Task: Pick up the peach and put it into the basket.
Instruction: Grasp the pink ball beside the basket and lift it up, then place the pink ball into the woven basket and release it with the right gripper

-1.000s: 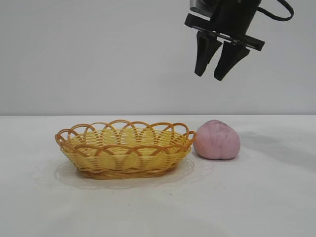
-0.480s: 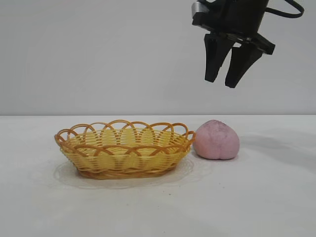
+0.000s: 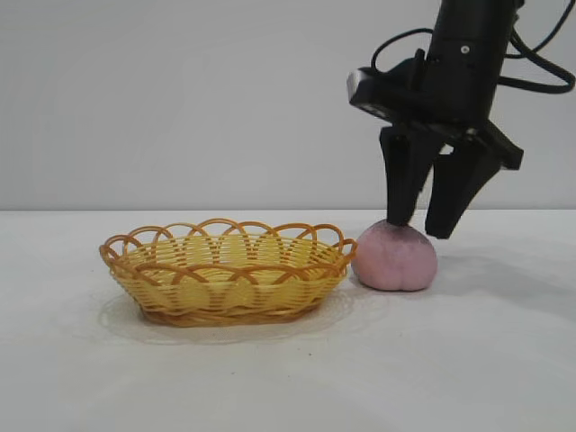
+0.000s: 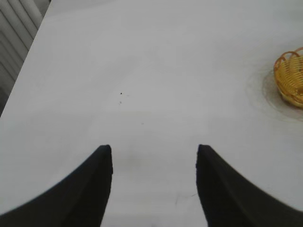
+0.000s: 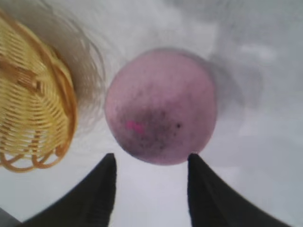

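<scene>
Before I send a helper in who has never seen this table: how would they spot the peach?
On the white table, find the yellow wicker basket. Just beside its end, under the right tool with its fingers open, sits the peach. It is the only round, matte, dusty-pink thing; the basket is woven and hollow.

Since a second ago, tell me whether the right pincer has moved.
Yes. The right pincer has dropped from high above the table to just over the peach, fingers open. The peach has stayed beside the basket.

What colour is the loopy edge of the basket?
Orange-brown, above yellow woven sides; the basket shows it best in the exterior view.
</scene>
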You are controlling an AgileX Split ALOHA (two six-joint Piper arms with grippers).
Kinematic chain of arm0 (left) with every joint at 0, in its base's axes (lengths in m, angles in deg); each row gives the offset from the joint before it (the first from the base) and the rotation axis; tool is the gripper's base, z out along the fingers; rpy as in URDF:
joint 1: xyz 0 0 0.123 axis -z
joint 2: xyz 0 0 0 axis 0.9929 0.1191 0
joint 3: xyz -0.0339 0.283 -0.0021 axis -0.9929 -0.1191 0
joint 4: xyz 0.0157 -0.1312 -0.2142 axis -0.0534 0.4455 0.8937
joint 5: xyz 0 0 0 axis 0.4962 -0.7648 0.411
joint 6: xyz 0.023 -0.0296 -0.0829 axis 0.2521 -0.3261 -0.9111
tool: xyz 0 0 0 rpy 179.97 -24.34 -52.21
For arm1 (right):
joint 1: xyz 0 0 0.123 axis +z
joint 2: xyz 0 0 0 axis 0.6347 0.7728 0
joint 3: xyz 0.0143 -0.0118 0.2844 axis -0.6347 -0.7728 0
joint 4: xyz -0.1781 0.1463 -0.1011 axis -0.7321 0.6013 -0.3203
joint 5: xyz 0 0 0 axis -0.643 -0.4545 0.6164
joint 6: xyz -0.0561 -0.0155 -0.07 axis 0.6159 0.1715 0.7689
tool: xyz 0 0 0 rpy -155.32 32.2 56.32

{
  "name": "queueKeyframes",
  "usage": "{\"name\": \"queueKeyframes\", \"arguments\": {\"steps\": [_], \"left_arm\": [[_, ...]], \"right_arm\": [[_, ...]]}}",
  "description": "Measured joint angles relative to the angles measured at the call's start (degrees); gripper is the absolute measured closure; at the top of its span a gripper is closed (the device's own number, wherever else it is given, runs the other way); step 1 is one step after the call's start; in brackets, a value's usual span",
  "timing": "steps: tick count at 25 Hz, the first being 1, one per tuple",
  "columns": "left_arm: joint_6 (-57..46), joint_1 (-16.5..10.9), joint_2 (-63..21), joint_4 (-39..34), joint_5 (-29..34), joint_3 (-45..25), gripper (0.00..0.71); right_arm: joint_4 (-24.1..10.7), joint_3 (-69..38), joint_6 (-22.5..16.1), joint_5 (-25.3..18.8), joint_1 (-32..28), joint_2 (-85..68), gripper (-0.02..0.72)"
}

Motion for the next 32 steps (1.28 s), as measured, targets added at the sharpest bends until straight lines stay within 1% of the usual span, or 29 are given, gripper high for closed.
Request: {"name": "queueKeyframes", "arguments": {"steps": [7, 9, 11, 13, 14, 17, 20, 24, 29, 31, 32], "left_arm": [[0.00, 0.00, 0.00, 0.00, 0.00, 0.00, 0.359], [0.00, 0.00, 0.00, 0.00, 0.00, 0.00, 0.359], [0.00, 0.00, 0.00, 0.00, 0.00, 0.00, 0.359], [0.00, 0.00, 0.00, 0.00, 0.00, 0.00, 0.359], [0.00, 0.00, 0.00, 0.00, 0.00, 0.00, 0.359], [0.00, 0.00, 0.00, 0.00, 0.00, 0.00, 0.359], [0.00, 0.00, 0.00, 0.00, 0.00, 0.00, 0.359], [0.00, 0.00, 0.00, 1.00, 0.00, 0.00, 0.359], [0.00, 0.00, 0.00, 1.00, 0.00, 0.00, 0.359], [0.00, 0.00, 0.00, 1.00, 0.00, 0.00, 0.359], [0.00, 0.00, 0.00, 1.00, 0.00, 0.00, 0.359]], "right_arm": [[0.10, 0.00, 0.35, 0.90, 0.00, -1.28, 0.703], [0.37, -0.12, 1.13, 1.51, 0.00, -3.88, 0.703], [2.39, -0.12, 3.21, 1.66, 0.00, -7.05, 0.703], [6.15, -0.12, 5.90, 0.95, 0.18, -10.36, 0.703], [7.46, -0.12, 7.02, 0.63, 0.53, -11.65, 0.703], [9.70, -0.12, 8.35, -0.23, 3.73, -13.41, 0.703], [10.08, -0.12, 8.89, -0.23, 8.78, -12.67, 0.703], [10.08, -0.12, 8.68, 0.96, 13.96, -9.22, 0.703], [10.08, -0.12, 7.81, 2.03, 16.65, -3.80, 0.703], [9.60, -0.12, 6.87, 3.37, 16.99, -2.45, 0.703], [9.28, -0.12, 6.24, 4.33, 17.01, -2.20, 0.652]]}}
